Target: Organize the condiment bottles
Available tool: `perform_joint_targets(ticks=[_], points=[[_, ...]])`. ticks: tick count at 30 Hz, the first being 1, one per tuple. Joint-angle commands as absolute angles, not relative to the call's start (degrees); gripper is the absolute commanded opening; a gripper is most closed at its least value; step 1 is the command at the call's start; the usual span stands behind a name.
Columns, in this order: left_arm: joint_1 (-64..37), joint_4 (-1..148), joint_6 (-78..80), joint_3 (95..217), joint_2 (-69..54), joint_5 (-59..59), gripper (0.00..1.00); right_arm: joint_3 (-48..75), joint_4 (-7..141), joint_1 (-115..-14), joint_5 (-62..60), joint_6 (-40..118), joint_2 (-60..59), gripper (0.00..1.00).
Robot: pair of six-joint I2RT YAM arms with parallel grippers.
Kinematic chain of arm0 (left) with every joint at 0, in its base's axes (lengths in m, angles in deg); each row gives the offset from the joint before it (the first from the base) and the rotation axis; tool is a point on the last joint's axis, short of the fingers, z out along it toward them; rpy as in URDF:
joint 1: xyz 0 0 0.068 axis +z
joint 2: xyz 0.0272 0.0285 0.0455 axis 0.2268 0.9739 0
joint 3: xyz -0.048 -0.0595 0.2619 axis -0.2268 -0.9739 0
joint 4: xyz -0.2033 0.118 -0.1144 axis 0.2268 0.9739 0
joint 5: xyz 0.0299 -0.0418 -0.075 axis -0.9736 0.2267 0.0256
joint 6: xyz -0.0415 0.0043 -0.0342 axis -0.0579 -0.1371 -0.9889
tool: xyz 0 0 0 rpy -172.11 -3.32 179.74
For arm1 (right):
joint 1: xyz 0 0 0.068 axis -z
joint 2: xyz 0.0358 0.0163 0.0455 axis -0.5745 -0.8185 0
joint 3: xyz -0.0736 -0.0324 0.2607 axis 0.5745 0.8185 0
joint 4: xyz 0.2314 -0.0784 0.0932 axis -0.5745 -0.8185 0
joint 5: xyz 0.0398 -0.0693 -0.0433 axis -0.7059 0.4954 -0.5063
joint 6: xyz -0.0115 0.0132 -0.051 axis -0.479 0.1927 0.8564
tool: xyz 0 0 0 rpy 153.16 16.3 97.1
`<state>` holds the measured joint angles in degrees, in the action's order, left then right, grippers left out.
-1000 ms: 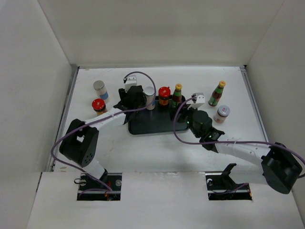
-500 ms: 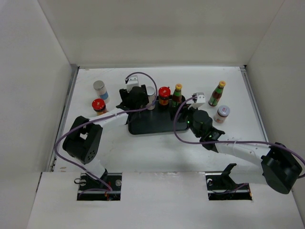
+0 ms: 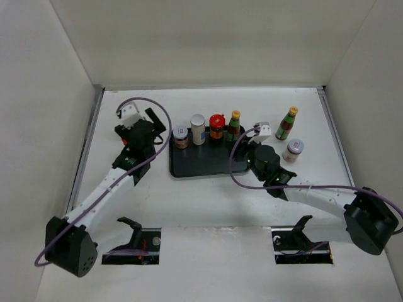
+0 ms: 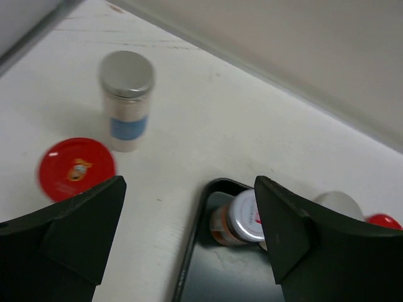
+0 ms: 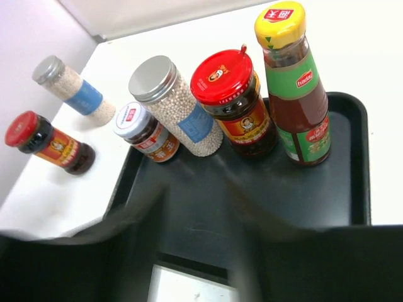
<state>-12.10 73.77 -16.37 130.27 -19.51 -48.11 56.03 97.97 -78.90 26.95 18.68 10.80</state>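
Four condiment bottles (image 3: 216,129) line the far edge of the black tray (image 5: 296,195): pale-lidded jar (image 5: 141,129), silver-capped shaker (image 5: 170,100), red-lidded jar (image 5: 230,100) and green bottle (image 5: 296,88), packed close, I judge, to leave room in front. The left tool (image 4: 189,207) is spread wide and empty. Its camera shows a second shaker (image 4: 127,97) and a red lid (image 4: 77,168) on the counter (image 3: 208,195), where the overhead view mostly hides them under the arm (likely next). The right tool (image 5: 198,233) is blurred, though its fingers look parted and hold nothing.
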Motion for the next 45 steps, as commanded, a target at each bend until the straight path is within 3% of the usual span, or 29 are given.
perform_joint_targets(ticks=[1, 3, 5, 7, 10, 12, 22, 25, 36, 45], points=[[-6.90, 80.94, -20.33, 126.49, -24.21, -51.76, 0.84, 55.01, 99.23, -78.61, 25.64, 17.72, 10.09, 0.34], [-3.56, 80.77, -22.00, 125.08, -24.57, -51.24, 0.85, 54.74, 99.05, -78.61, 25.73, 18.15, 10.01, 0.26], [-0.83, 81.38, -22.97, 125.60, -23.00, -49.14, 0.85, 54.74, 98.96, -78.61, 25.56, 17.81, 9.83, 0.26], [0.58, 81.21, -23.24, 125.34, -21.50, -47.72, 0.85, 54.74, 98.96, -78.61, 25.55, 17.72, 9.92, 0.31], [2.69, 79.63, -23.42, 124.63, -19.05, -47.11, 0.86, 55.00, 99.48, -78.61, 25.55, 18.24, 10.44, 0.49], [3.83, 78.13, -22.54, 125.77, -15.97, -44.48, 0.86, 55.01, 99.49, -78.61, 25.55, 18.07, 10.09, 0.55], [6.30, 73.48, -22.80, 127.10, -8.23, -42.18, 0.86, 53.95, 98.96, -79.58, 24.59, 18.42, 8.34, 0.63], [6.47, 71.01, -22.45, 126.04, -7.35, -42.71, 0.80, 53.69, 99.05, -79.75, 24.50, 19.03, 8.42, 0.64], [5.95, 67.40, -20.87, 123.75, -9.36, -42.36, 0.42, 54.04, 99.23, -79.75, 24.50, 18.95, 8.16, 0.64], [-3.44, 74.43, -18.23, 125.42, -24.47, -45.78, 0.38, 54.48, 99.32, -79.23, 24.76, 18.25, 8.42, 0.64]])
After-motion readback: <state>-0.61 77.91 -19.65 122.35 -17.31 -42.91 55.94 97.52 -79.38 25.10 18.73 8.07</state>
